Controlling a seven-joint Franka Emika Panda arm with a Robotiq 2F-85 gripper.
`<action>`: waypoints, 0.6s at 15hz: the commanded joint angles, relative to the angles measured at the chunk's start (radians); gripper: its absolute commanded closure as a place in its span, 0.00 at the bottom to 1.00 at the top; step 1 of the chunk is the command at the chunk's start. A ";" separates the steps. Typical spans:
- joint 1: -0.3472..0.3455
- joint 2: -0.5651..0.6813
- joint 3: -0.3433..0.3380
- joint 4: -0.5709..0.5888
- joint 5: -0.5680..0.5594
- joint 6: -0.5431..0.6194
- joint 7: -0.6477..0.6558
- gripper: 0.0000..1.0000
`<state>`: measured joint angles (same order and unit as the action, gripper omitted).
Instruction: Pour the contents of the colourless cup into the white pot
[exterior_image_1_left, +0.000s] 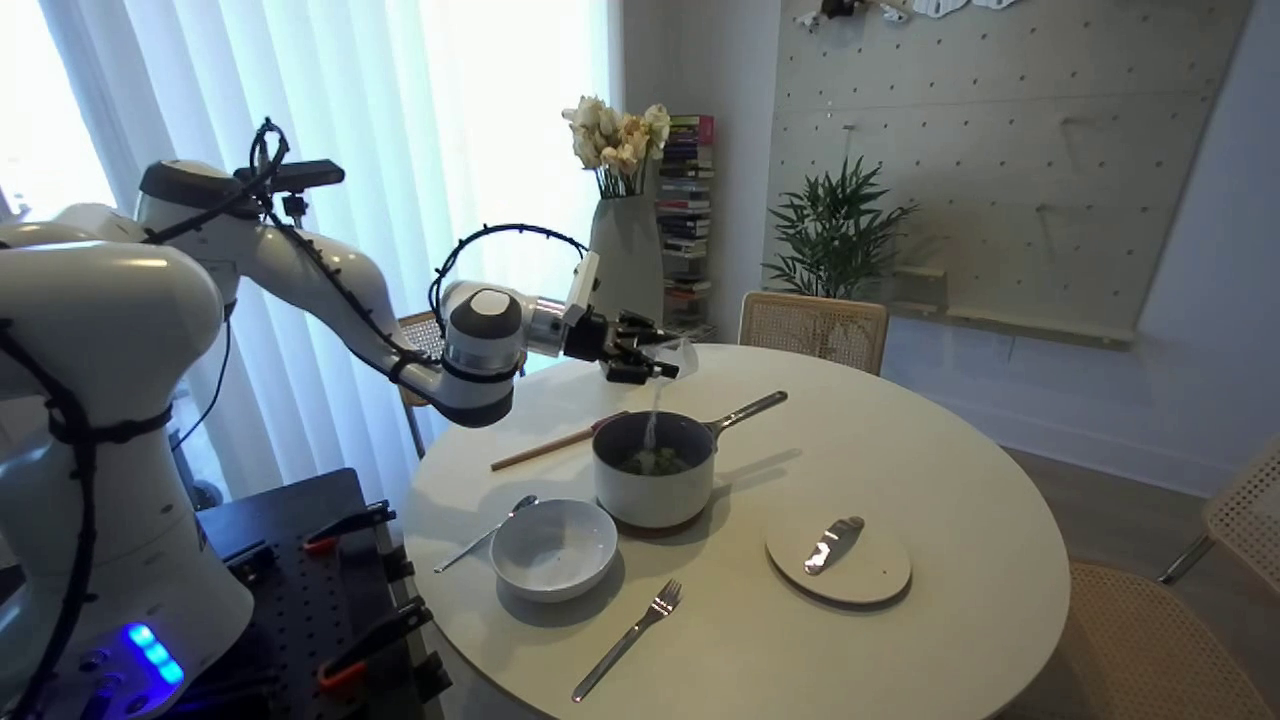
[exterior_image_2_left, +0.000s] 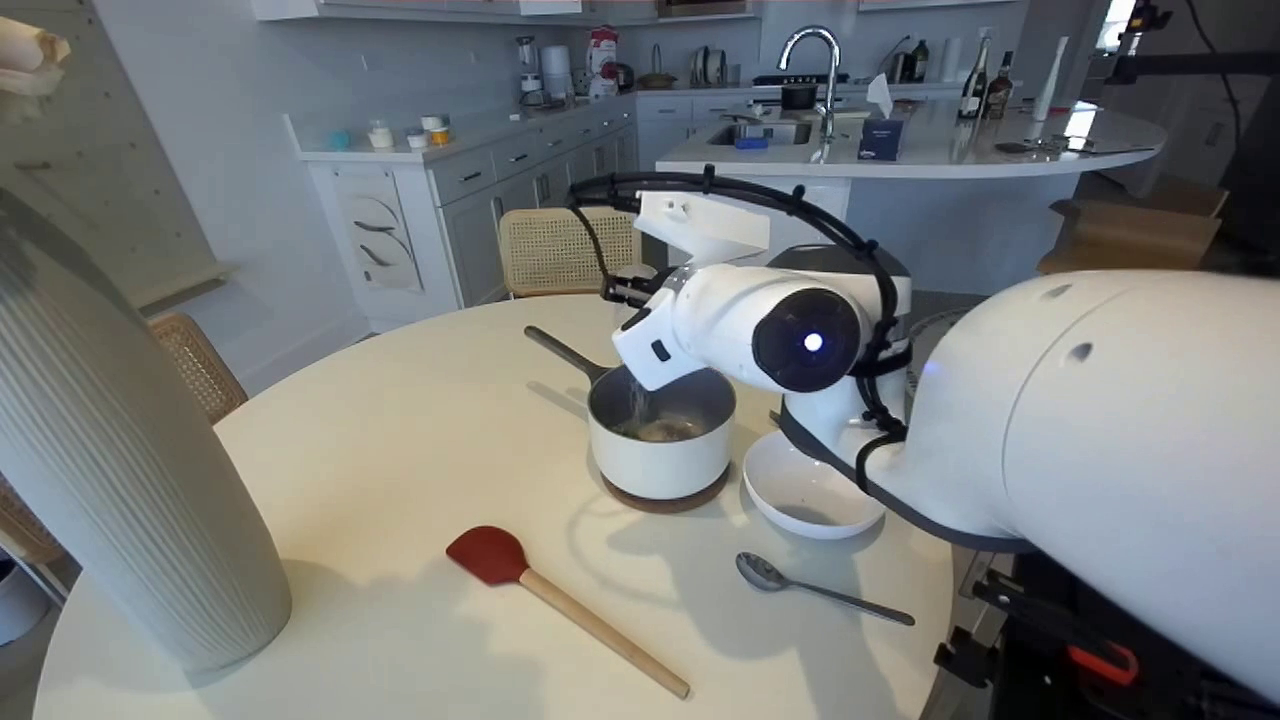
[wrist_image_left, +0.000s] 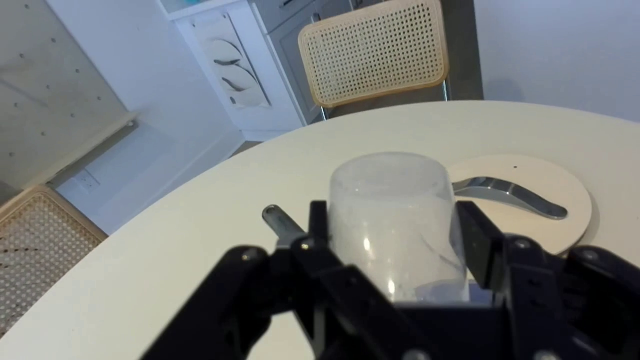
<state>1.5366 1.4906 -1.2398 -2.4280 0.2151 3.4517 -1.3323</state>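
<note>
The colourless cup (wrist_image_left: 390, 235) is clear and held between the two fingers of my gripper (wrist_image_left: 393, 212) in the wrist view. In an exterior view the cup (exterior_image_1_left: 684, 356) is tipped over, above and a little behind the white pot (exterior_image_1_left: 655, 497). A thin clear stream falls from it into the pot. Green pieces lie in the pot's dark inside. My gripper (exterior_image_1_left: 667, 353) is shut on the cup there. The pot (exterior_image_2_left: 660, 462) also shows in an exterior view on a brown round mat; the cup is mostly hidden by the arm. Only the pot's handle (wrist_image_left: 281, 220) shows in the wrist view.
A white bowl (exterior_image_1_left: 555, 560) and a spoon (exterior_image_2_left: 765, 573) lie beside the pot. A red spatula (exterior_image_2_left: 490, 555), a fork (exterior_image_1_left: 630, 640) and a round plate (exterior_image_1_left: 885, 565) with a knife (exterior_image_1_left: 833, 545) are on the table. A tall vase (exterior_image_2_left: 130, 430) stands at the table's edge.
</note>
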 joint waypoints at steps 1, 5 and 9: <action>0.062 0.002 -0.024 -0.066 0.158 0.011 -0.166 0.61; 0.103 -0.002 -0.012 -0.091 0.320 0.011 -0.317 0.61; 0.122 -0.002 0.008 -0.100 0.425 0.012 -0.398 0.61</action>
<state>1.6403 1.4889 -1.2424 -2.5068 0.5846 3.4517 -1.6857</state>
